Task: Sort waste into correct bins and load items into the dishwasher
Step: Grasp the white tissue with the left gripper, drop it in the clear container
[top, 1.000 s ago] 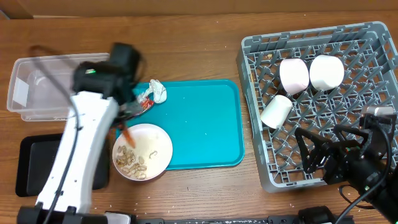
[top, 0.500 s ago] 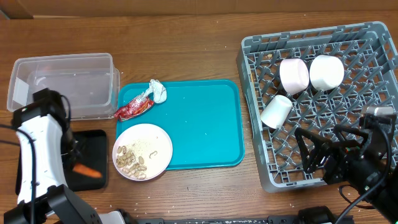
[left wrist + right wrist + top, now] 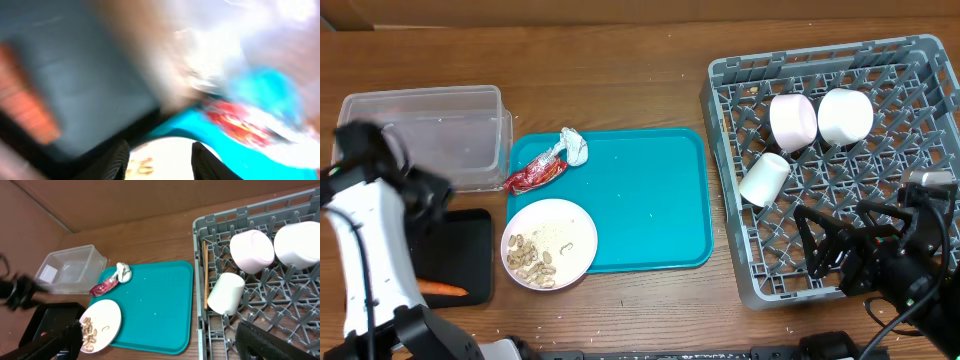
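The orange carrot lies in the black tray. My left gripper hovers over the tray's far edge, near the clear tub. It is open and empty in the blurred left wrist view. The red wrapper and white tissue lie on the teal tray's far left corner. A white plate holds peanut shells. The grey dish rack holds two bowls and a cup. My right gripper is open over the rack's front.
The teal serving tray lies between the bins and the rack. Wooden chopsticks lie in the rack's left side. The left arm's white link crosses the black tray's left part.
My left gripper carried the carrot from the plate to the black tray and let it go. The gripper has since moved back toward the tub. The right arm has not moved.
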Controlling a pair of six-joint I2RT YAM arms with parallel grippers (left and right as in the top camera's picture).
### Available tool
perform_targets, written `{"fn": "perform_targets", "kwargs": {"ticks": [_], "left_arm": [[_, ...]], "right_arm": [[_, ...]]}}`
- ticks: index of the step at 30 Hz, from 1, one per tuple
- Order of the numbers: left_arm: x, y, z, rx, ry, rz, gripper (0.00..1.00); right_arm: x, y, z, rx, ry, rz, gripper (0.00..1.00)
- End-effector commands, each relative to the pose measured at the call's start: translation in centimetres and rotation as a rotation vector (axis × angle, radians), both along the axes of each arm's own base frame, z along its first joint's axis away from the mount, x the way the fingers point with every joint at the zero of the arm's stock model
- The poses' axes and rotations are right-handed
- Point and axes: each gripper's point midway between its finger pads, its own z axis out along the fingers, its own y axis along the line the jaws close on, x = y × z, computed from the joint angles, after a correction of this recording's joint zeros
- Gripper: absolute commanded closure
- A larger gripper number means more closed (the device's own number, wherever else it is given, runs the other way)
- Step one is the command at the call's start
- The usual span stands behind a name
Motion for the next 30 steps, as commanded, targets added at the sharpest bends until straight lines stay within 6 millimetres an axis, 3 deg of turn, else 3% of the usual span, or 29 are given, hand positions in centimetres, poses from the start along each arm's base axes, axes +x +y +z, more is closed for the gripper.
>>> {"fn": "perform_targets", "kwargs": {"ticks": [1, 2, 4, 8, 12, 17, 20, 22, 25, 28, 30], "left_arm": [[4.0, -7.8, 1.3, 0.010, -0.115, -0.464, 0.45], [5.2, -10.4, 1.2, 0.080, -0.127, -0.596, 0.35], [6.8, -13.4, 0.7, 0.194, -0.135, -0.731, 0.23], [9.9, -17.6, -1.1, 0.427, -0.140, -0.853, 0.12], [11.8, -18.0, -3.7, 0.563, -0.100, -0.833, 0.12], [13.2, -17.9, -7.9, 0.496, -0.076, -0.771, 0.13], [14.1, -18.8, -9.7, 0.418, -0.100, -0.794, 0.15], [14.4, -19.7, -10.4, 0.370, -0.120, -0.831, 0.25], [14.4, -20.7, -10.5, 0.322, -0.138, -0.854, 0.61], [14.4, -21.6, -9.4, 0.284, -0.157, -0.872, 0.96], [14.6, -22.4, -7.4, 0.246, -0.184, -0.885, 0.96]], "right_arm": [[0.1, 0.0, 0.1, 0.000, -0.004, 0.001, 0.00], [0.1, 0.0, 0.1, 0.000, -0.004, 0.001, 0.00], [0.1, 0.0, 0.1, -0.001, -0.004, 0.001, 0.00], [0.1, 0.0, 0.1, -0.001, -0.004, 0.001, 0.00], [0.1, 0.0, 0.1, 0.000, -0.004, 0.001, 0.00], [0.1, 0.0, 0.1, -0.001, -0.004, 0.001, 0.00], [0.1, 0.0, 0.1, -0.001, -0.004, 0.001, 0.00], [0.1, 0.0, 0.1, 0.000, -0.004, 0.001, 0.00], [0.1, 0.0, 0.1, -0.001, -0.004, 0.001, 0.00], [0.1, 0.0, 0.1, 0.000, -0.004, 0.001, 0.00], [0.1, 0.0, 0.1, -0.001, -0.004, 0.001, 0.00]]}}
